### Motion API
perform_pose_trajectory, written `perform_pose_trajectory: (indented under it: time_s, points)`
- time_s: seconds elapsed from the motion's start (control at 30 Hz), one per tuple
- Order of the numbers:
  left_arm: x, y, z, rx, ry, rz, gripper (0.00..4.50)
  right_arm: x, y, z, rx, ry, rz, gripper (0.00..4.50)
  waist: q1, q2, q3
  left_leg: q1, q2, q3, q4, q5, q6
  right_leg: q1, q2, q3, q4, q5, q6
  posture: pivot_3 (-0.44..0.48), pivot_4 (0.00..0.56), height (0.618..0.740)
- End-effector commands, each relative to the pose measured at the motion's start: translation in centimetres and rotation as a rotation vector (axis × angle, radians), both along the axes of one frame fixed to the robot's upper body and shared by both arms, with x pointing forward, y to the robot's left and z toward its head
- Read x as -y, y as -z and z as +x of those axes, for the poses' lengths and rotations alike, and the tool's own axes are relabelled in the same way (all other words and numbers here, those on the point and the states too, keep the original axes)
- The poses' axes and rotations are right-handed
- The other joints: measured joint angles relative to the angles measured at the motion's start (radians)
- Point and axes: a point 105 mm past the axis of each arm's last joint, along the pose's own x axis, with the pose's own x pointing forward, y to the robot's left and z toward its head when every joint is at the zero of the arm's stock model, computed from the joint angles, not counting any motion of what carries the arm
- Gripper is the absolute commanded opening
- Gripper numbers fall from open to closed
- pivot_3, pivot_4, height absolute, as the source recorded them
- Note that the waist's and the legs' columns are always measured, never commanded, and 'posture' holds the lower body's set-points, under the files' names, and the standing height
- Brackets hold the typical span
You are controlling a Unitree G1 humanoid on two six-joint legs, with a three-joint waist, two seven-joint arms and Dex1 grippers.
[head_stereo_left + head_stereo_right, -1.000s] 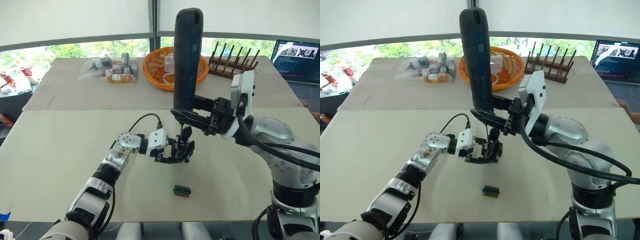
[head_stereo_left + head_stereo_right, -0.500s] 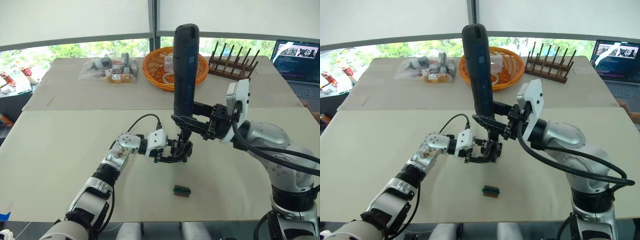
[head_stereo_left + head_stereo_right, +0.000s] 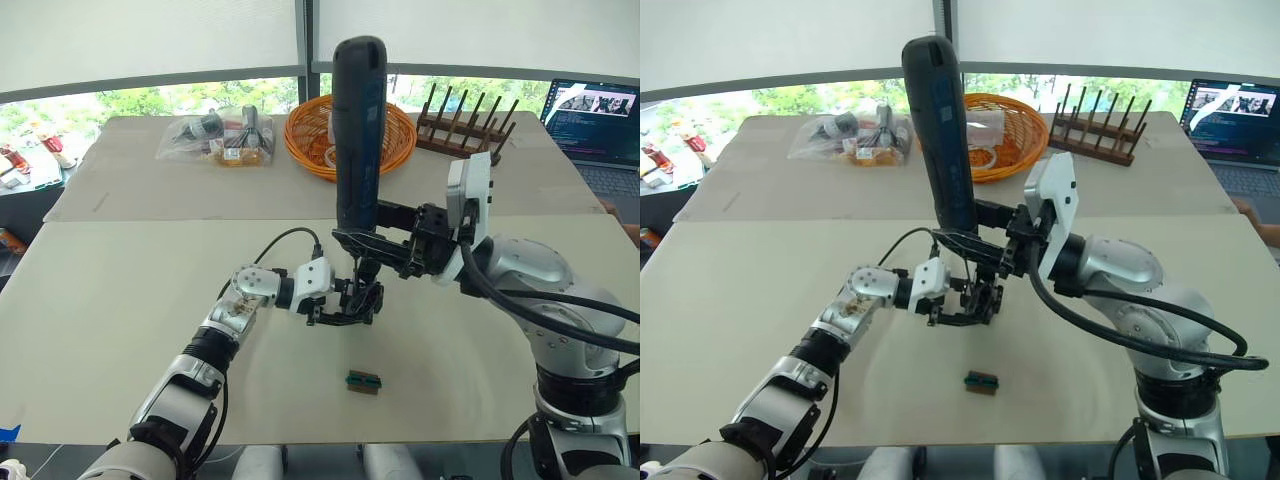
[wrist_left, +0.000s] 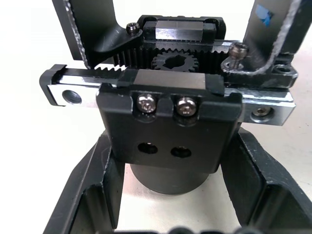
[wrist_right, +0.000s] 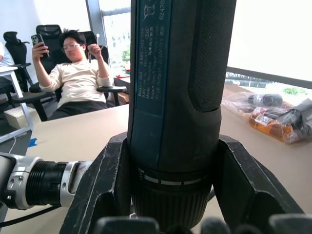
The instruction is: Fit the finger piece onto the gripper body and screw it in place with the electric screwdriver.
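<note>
We saw the right gripper (image 3: 372, 240) clamped on the electric screwdriver (image 3: 358, 130), held upright with its bit just above the gripper body (image 3: 360, 300). The left gripper (image 3: 352, 308) held that body at mid table, its fingers (image 4: 90, 195) closed around the round base. The finger piece (image 4: 100, 27) lay on the table. We judged the bit could miss the screw (image 4: 237, 51) if the tall tool tilted, and could push the body sideways.
</note>
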Motion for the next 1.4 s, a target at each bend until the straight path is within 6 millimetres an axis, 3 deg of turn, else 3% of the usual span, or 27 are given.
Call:
perform_pose_trajectory:
  time_s: [0.03,0.4,0.8,1.4]
  points:
    - [-0.64,-0.51,0.34,0.020,-0.023,-0.001,2.29,-0.19,-1.33,-0.91,0.086,-0.026,0.037,1.93,0.000,0.000,0.000,0.000,0.000,0.000,0.000,0.000,0.000,0.000,0.000,0.000,0.000,0.000,0.000,0.000,0.150,0.740]
    - [-0.54,-0.67,0.37,0.023,-0.020,-0.005,2.29,0.06,-0.48,-0.72,0.089,-0.018,0.024,1.93,0.000,0.000,0.000,0.000,0.000,0.000,0.000,0.000,0.000,0.000,0.000,0.000,0.000,0.000,0.000,0.000,0.150,0.740]
    - [-0.57,-0.67,0.33,0.026,-0.020,-0.006,2.29,-0.30,-1.27,-1.13,0.112,-0.038,0.025,1.93,0.000,0.000,0.000,0.000,0.000,0.000,0.000,0.000,0.000,0.000,0.000,0.000,0.000,0.000,0.000,0.000,0.150,0.740]
    - [-0.49,-0.78,0.38,0.032,-0.017,-0.006,2.29,-0.16,-0.68,-0.74,0.086,-0.029,0.010,1.93,0.000,0.000,0.000,0.000,0.000,0.000,0.000,0.000,0.000,0.000,0.000,0.000,0.000,0.000,0.000,0.000,0.150,0.740]
